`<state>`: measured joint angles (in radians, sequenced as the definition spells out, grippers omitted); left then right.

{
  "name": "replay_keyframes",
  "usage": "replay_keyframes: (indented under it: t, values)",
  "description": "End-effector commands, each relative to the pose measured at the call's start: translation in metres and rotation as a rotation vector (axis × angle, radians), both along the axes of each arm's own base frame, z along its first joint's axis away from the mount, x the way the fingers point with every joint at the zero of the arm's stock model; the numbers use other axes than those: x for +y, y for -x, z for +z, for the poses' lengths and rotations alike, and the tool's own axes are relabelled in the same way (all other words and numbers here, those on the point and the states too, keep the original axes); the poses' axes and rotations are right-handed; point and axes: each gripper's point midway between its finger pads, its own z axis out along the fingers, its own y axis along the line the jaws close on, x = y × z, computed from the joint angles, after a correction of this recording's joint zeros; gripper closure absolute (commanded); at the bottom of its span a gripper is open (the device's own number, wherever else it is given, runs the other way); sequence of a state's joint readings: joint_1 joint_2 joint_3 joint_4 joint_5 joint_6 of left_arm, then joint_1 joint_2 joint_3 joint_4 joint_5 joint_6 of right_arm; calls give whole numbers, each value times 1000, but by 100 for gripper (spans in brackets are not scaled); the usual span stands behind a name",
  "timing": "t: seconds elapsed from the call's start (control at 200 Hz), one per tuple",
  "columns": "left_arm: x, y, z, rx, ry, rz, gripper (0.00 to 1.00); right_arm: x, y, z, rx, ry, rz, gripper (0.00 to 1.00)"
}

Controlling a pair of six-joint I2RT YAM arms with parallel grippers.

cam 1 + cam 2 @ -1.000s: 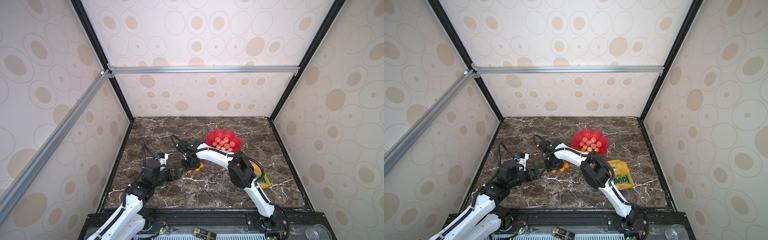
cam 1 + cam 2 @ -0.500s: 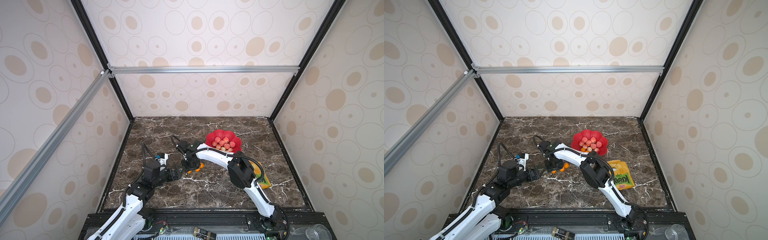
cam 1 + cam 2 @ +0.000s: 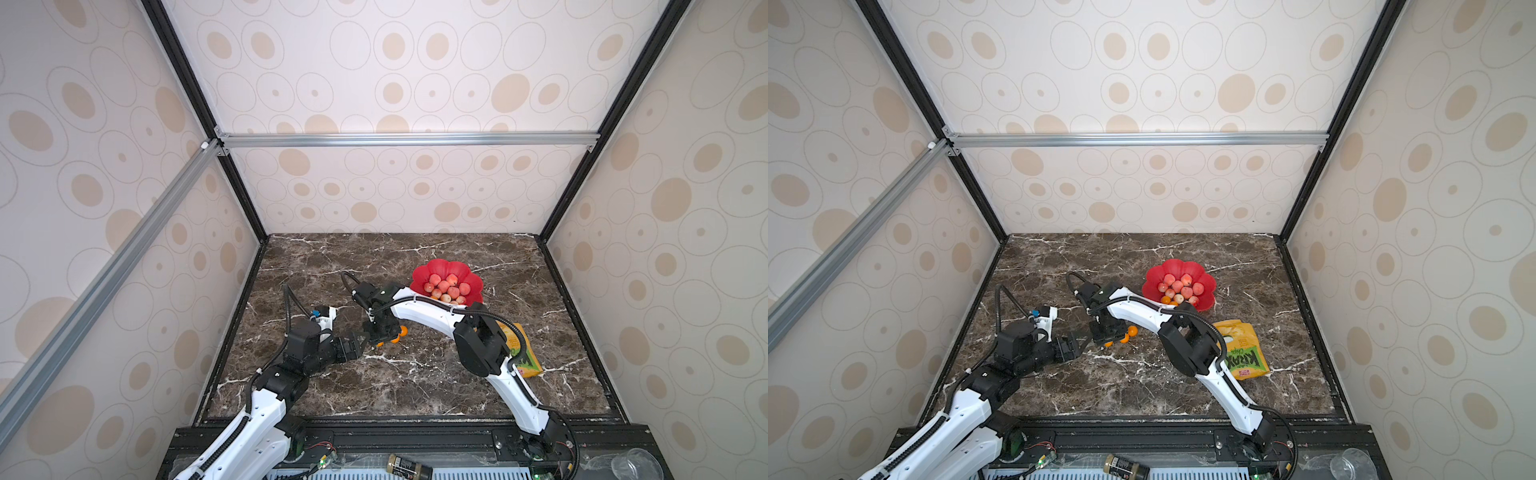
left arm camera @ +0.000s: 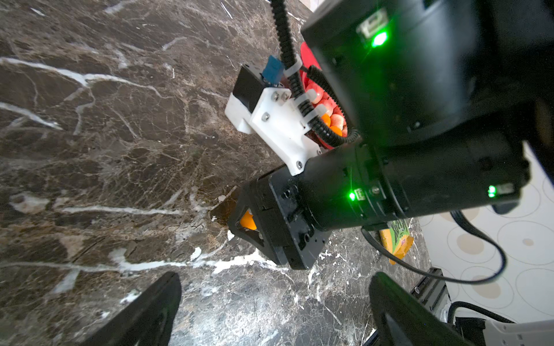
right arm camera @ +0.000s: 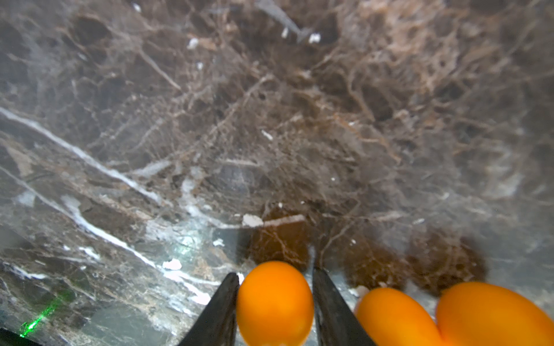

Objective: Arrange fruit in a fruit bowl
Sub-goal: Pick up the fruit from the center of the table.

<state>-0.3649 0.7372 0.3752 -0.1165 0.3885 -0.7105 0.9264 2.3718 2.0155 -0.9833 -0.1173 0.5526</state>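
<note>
Here, toward the left of the marble surface (image 3: 415, 382), the right gripper (image 5: 275, 284) points down, its two dark fingers (image 5: 221, 311) set against opposite sides of one tangerine (image 5: 274, 302): clamped on it. Cannot tell whether that fruit is lifted off the surface. Two more tangerines (image 5: 395, 317) lie just beside it, touching each other, outside the grip; in both top views they show as orange dots (image 3: 401, 331) (image 3: 1132, 331) at the gripper's bowl side. The left gripper (image 4: 275, 280) is low, close by and aimed at the right one, fingers spread wide apart with nothing between them; its wrist view catches a sliver of orange through the right gripper's frame. The fruit bowl (image 3: 440, 266), red with a scalloped rim, stands farther back and to the right, apart from the loose fruit. It holds a cluster of pink-red peaches (image 3: 444, 286), with a few orange ones (image 3: 1166, 299) at the near edge. The right arm's white forearm crosses in front of the bowl's near rim. A yellow-green snack bag (image 3: 1244, 353) lies flat nearer the front, partly under the right arm's elbow.
</note>
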Motion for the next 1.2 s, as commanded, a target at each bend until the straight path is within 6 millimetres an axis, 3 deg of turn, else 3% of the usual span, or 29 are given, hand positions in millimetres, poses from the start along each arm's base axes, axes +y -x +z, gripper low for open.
replay_keyframes:
  t: [0.0,0.67,0.84,1.19]
  values:
    - [0,-3,5,-18,4,-2,1,0,6,-4,17,24,10,58]
    - [2,-3,11,-35,-5,-3,1,-1,8,5,12,8,4,62]
    - [1,-4,14,-46,0,-2,1,-2,7,17,-9,-3,3,62]
    - [-10,-20,45,-142,11,-49,1,-17,-4,57,-81,-43,-28,62]
